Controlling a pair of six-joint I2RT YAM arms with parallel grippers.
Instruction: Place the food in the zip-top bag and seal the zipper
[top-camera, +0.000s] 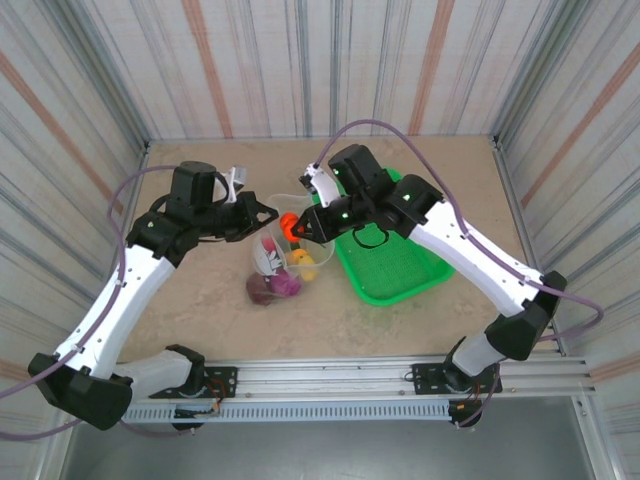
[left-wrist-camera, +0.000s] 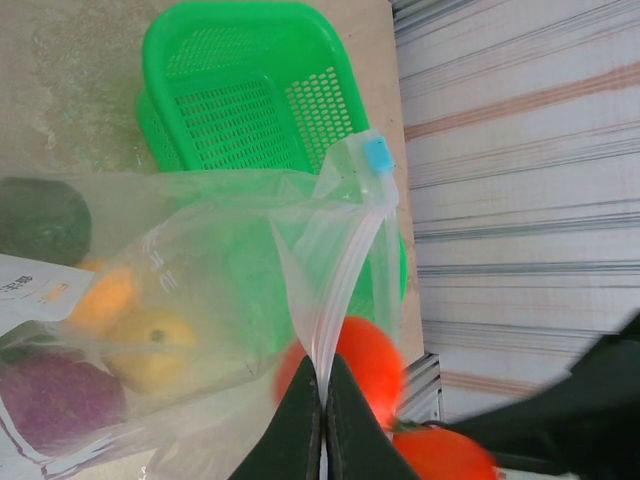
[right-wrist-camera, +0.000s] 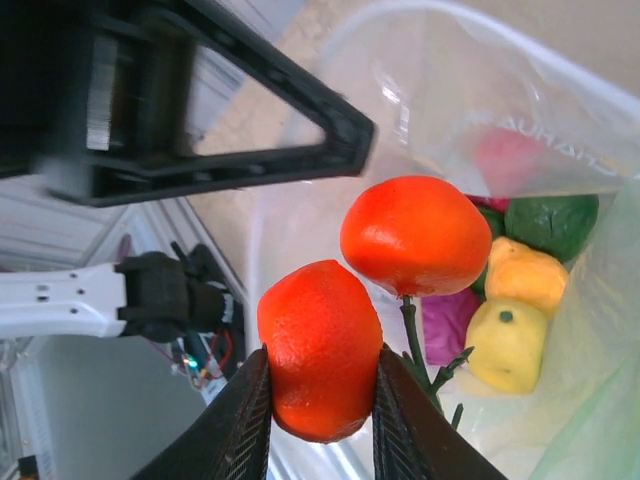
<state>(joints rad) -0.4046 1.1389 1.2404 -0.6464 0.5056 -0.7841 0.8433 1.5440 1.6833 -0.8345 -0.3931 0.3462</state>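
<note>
The clear zip-top bag (top-camera: 283, 268) lies mid-table with its mouth raised. My left gripper (left-wrist-camera: 325, 385) is shut on the mouth edge, pinching the zipper (left-wrist-camera: 340, 270) strip, which ends in a blue tab (left-wrist-camera: 377, 154). My right gripper (right-wrist-camera: 320, 400) is shut on a red-orange food piece (right-wrist-camera: 320, 350) joined by a green stem (right-wrist-camera: 412, 335) to a second one (right-wrist-camera: 415, 235). It holds both over the bag's open mouth (top-camera: 289, 222). Inside the bag lie yellow (right-wrist-camera: 508, 345), purple (right-wrist-camera: 445, 325), green (right-wrist-camera: 555, 225) and pink (right-wrist-camera: 510, 160) food.
The green mesh basket (top-camera: 395, 262) sits right of the bag, under the right arm, and is also in the left wrist view (left-wrist-camera: 240, 90). Striped walls close off the table at the back and on both sides.
</note>
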